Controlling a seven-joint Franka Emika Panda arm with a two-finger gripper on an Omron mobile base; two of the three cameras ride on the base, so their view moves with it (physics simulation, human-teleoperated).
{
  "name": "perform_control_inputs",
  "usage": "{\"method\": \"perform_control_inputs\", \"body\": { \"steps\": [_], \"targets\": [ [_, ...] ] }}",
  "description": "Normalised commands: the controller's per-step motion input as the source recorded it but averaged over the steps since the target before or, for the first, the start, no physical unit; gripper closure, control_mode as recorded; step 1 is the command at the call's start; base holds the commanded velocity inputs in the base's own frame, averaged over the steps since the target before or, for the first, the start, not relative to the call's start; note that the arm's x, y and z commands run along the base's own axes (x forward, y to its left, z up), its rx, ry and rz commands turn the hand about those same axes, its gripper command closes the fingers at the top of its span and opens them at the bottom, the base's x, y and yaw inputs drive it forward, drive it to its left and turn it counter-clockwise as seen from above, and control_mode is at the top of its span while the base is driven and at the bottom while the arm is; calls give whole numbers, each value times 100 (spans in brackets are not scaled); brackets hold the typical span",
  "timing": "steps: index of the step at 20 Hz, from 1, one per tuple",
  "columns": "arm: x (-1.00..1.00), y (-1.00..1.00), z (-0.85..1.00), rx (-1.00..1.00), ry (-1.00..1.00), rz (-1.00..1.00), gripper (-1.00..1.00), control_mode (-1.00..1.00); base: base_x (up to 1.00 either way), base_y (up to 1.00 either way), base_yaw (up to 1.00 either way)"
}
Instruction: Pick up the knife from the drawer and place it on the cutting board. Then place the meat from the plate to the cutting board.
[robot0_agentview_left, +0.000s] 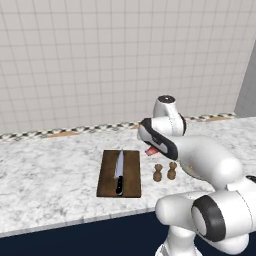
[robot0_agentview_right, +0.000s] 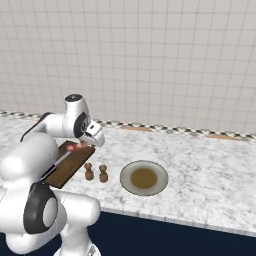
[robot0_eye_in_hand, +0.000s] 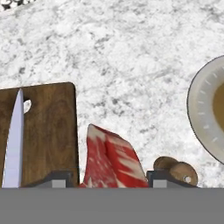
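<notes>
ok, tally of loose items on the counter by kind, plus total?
cutting board: 1
knife: 1
meat: 1, between the fingers, off the plate
plate: 1, with brown sauce in its centre
small brown shakers: 2
Total: 6

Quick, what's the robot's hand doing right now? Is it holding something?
Tool: closed on the small slab of red-pink raw meat with pale streaks, carried between its two finger tips.
</notes>
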Motion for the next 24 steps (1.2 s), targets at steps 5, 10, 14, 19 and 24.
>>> {"method": "perform_control_inputs", "body": {
  "steps": [5, 10, 14, 19, 24],
  "targets": [
    [-3, 62, 5, 0, 0, -1, 100, -100, 0, 0, 0],
    [0, 53, 0, 0, 1, -3, 100, -100, 0, 0, 0],
    [0, 33, -14, 0, 4, -1, 100, -100, 0, 0, 0],
    [0, 3, -28, 0, 8, 0, 100, -100, 0, 0, 0],
    [0, 0, -23, 1, 10, 0, 100, -100, 0, 0, 0]
  ]
}}
